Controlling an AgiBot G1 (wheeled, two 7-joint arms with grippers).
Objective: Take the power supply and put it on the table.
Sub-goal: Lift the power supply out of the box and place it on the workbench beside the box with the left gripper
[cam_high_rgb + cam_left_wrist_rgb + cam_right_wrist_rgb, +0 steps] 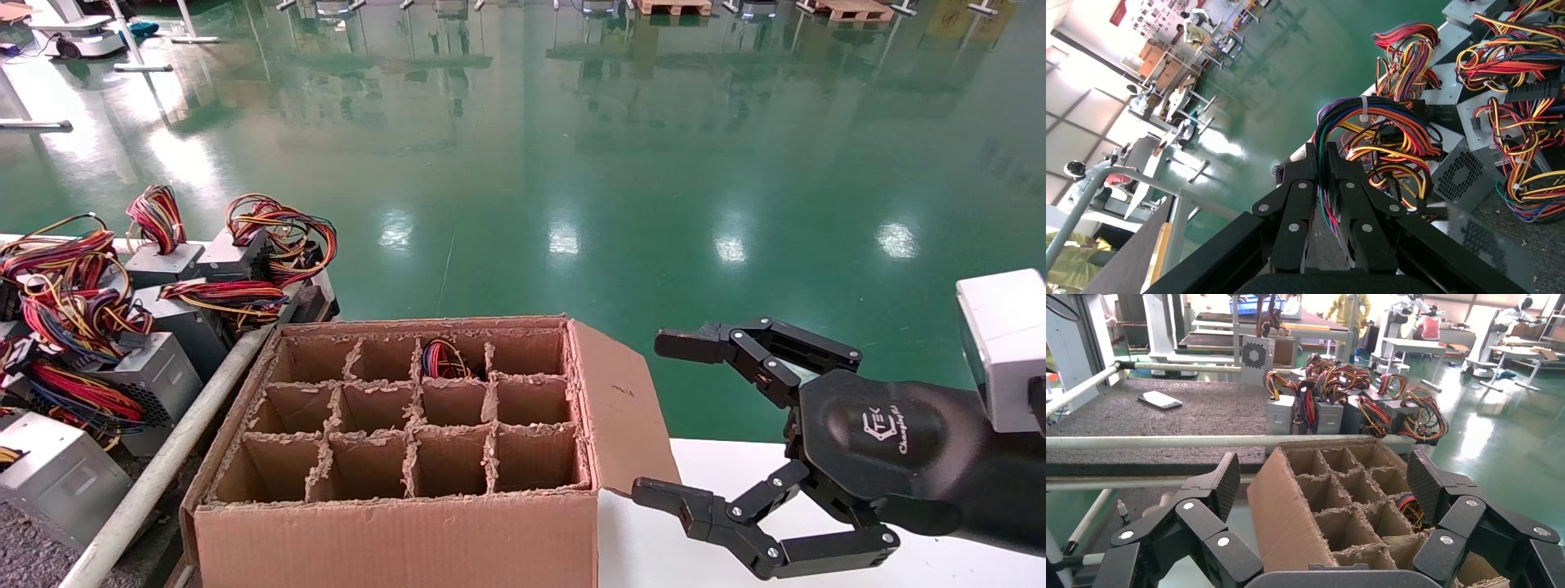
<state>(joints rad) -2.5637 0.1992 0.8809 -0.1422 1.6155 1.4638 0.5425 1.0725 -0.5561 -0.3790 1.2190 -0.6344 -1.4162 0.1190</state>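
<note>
- We are holding the right gripper (666,420) with its jaws spread wide and nothing between them, above the near-right white table (735,465), just beside the right flap of the cardboard box (392,531).
- We are pointing its fingertips (682,345) leftward, toward the box's grid of cells.
- We are locating the power supply (444,359) in a far-row cell of the box, right of centre. Only its looped red, yellow and blue wire bundle is showing above the dividers; the casing is hidden.
- We are reading the key relation as follows: the power supply is lying to the left of the right gripper and farther away, with two rows of cells between it and the box's near wall.
- We are judging its long axis to be running vertically down the cell, so the approach is calling for a reach from above.
- We are treating the right arm as the nearer one. The left gripper (1324,184) is outside the head view, close to loose supplies (155,376) on the left rack; its jaws are shut.
</note>
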